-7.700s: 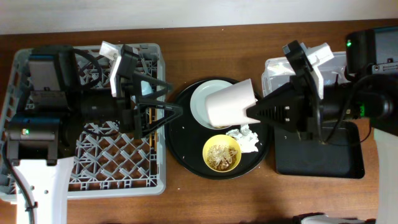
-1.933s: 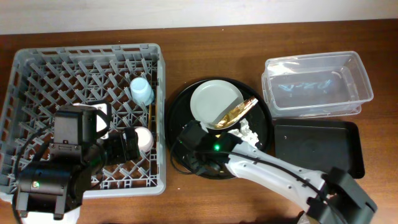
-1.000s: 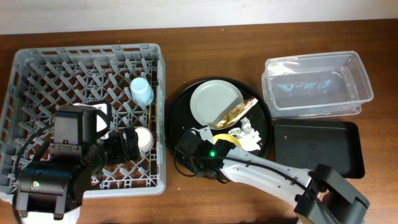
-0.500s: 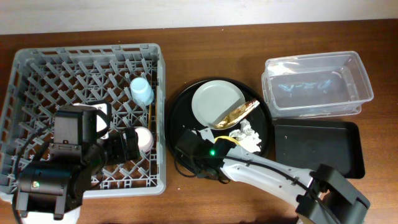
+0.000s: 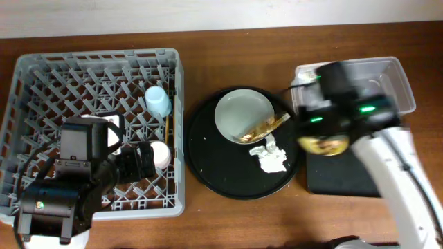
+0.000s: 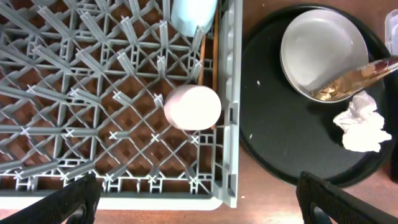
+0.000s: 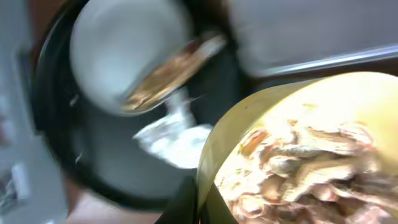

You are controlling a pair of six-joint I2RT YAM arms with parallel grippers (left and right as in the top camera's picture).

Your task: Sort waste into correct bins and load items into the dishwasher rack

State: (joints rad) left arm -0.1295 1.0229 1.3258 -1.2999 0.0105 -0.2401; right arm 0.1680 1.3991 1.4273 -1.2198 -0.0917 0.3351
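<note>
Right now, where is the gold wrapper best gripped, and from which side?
Probably its outer end: the wrapper leans over the plate's rim toward the clear tub. Come from above on that side; the inner end rests low inside the plate.

1. Brown wooden table [image 5: 228, 221]: carries four items directly.
2. Large square grey plastic lattice rack [image 5: 97, 54]: left side of the table.
3. Large round black tray [image 5: 221, 166]: centre, just beside the rack's right wall.
4. Clear rectangular plastic tub [image 5: 405, 90]: far right.
5. Flat shallow black rectangular tray [image 5: 339, 183]: right, on the near side of the tub, partly hidden.
</note>
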